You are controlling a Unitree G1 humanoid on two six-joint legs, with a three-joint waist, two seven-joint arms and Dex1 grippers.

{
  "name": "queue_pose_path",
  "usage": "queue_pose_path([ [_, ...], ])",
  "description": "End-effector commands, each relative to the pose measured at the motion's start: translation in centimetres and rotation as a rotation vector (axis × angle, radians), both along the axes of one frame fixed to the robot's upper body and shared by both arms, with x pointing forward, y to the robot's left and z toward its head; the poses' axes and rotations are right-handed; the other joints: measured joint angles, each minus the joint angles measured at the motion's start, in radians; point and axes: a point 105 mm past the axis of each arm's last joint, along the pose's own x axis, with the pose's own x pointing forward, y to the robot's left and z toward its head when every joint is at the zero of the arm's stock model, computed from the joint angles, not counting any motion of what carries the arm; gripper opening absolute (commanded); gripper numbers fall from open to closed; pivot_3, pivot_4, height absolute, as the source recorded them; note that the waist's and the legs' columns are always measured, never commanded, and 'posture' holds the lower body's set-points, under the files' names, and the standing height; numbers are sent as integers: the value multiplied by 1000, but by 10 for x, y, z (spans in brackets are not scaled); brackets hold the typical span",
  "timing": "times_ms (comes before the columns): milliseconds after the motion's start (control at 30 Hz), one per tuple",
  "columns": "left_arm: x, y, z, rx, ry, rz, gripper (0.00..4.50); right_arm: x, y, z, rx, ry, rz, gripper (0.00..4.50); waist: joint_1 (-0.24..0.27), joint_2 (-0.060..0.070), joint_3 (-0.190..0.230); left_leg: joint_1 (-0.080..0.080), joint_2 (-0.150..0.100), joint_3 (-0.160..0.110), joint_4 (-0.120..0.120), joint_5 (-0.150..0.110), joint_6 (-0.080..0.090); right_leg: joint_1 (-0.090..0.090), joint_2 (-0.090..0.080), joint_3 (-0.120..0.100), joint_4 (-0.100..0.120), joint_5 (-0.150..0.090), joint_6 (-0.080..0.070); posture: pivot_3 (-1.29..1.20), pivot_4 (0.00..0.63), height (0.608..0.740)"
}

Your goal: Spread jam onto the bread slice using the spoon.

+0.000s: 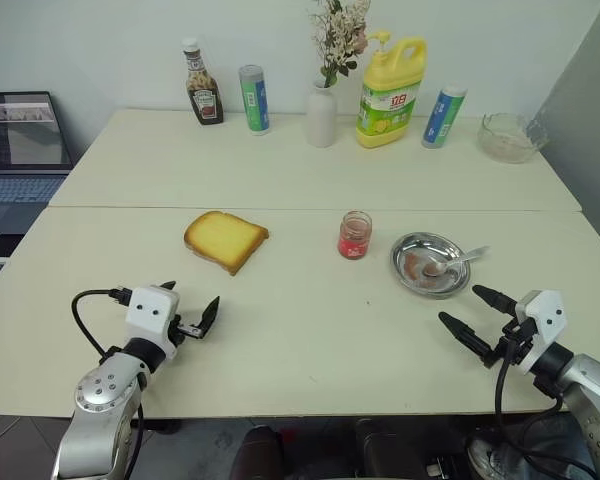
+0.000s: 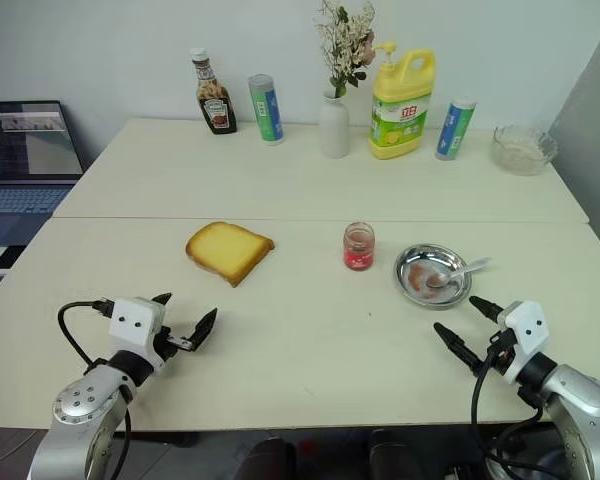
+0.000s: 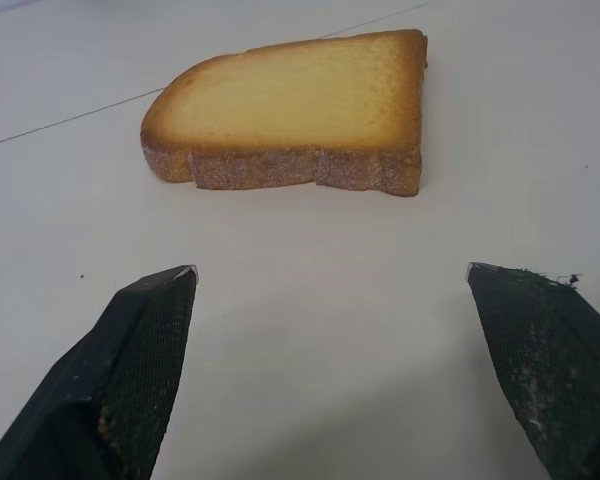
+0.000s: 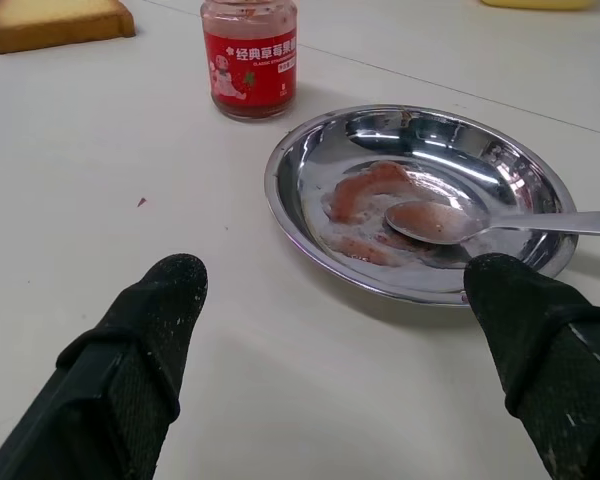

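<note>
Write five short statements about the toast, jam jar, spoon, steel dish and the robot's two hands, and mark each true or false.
1. The small shiny metal spoon rests in the round steel dish. True.
2. The thick golden-yellow bread slice lies inside the dish. False: it lies on the table, apart from the dish.
3. The small clear glass jam jar with a red label stands upright between bread and dish. True.
4. The right hand grips the spoon. False: it is open and empty.
5. The left hand is open. True.
</note>
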Motion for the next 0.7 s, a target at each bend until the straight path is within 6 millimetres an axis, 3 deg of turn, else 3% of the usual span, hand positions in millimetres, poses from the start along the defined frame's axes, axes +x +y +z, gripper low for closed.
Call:
queue_pose_path([
  [33,3,5,11,37,-39,17,4500,-2,8,10,-17,-43,37,4466,0,0,0,0,0,0,0,0,0,0,0,0,0,0,0,0,150,740],
  [200,9,18,19,38,-76,109,4500,0,22,25,-15,-84,94,4466,0,0,0,0,0,0,0,0,0,0,0,0,0,0,0,0,150,740],
  [400,28,41,32,-97,-99,291,4500,-5,53,56,18,-88,255,4466,0,0,0,0,0,-1,1,0,0,0,0,-1,0,1,1,0,150,740],
  [533,47,37,39,-241,-78,333,4500,-13,78,68,8,-66,380,4466,1,-1,0,-1,0,-1,1,0,0,1,0,-1,0,1,2,0,150,740],
  [700,69,31,43,-358,-27,378,4500,-18,92,74,-22,-59,461,4466,2,-3,1,-4,-1,-3,3,0,0,0,0,-3,0,2,3,0,150,740],
])
